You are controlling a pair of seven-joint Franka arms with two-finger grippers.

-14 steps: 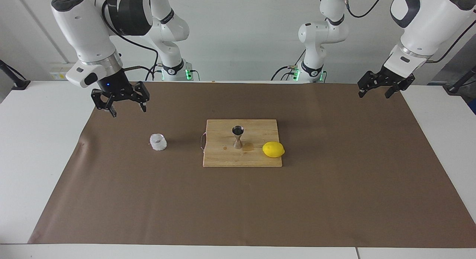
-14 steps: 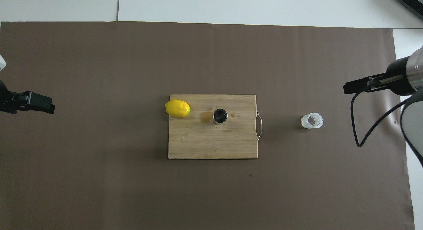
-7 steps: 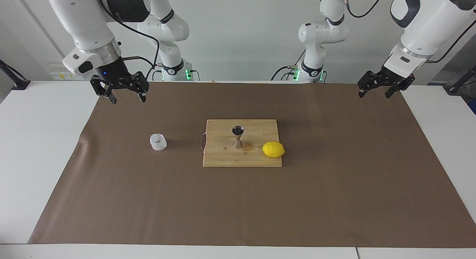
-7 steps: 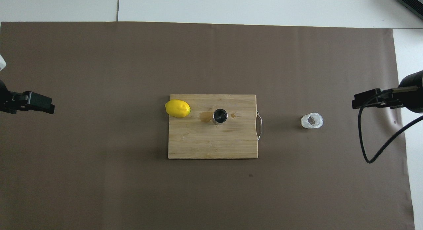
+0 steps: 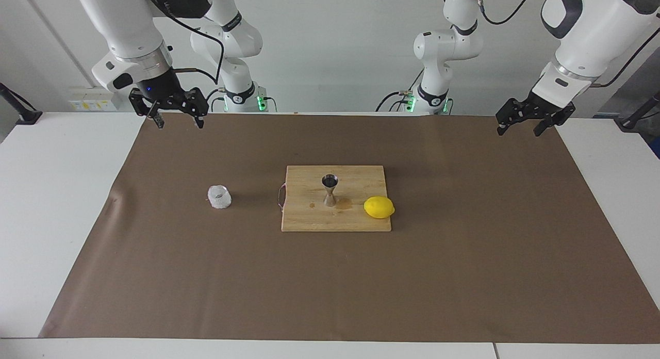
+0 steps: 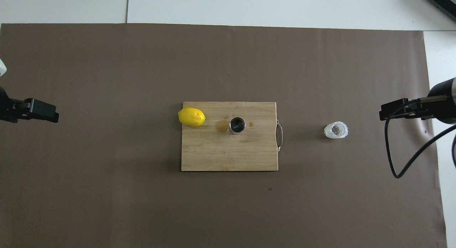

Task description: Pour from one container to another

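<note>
On the mat's [image 5: 464, 276] edge by the robots, right gripper [image 5: 176, 123] and left gripper [image 5: 521, 127] hang wide open, holding nothing; glass cup [image 5: 219, 197] and jigger [image 5: 330, 190] on board [image 5: 309, 219] stand well apart, w/ bare mat betw. them.

We see a matt brown paper sheet [image 5: 464, 276] covering the smooth white counter [image 5: 51, 194], creased a little near one edge. The cutting board [image 5: 356, 219] is pale wood with visible grain and a thin metal handle [image 5: 280, 196]. The jigger [image 5: 330, 190] is shiny polished metal. The cup [image 5: 219, 197] looks like clear, rough-textured glass, though it could be plastic. The lemon [image 5: 379, 207] has a smooth, slightly glossy skin.
</note>
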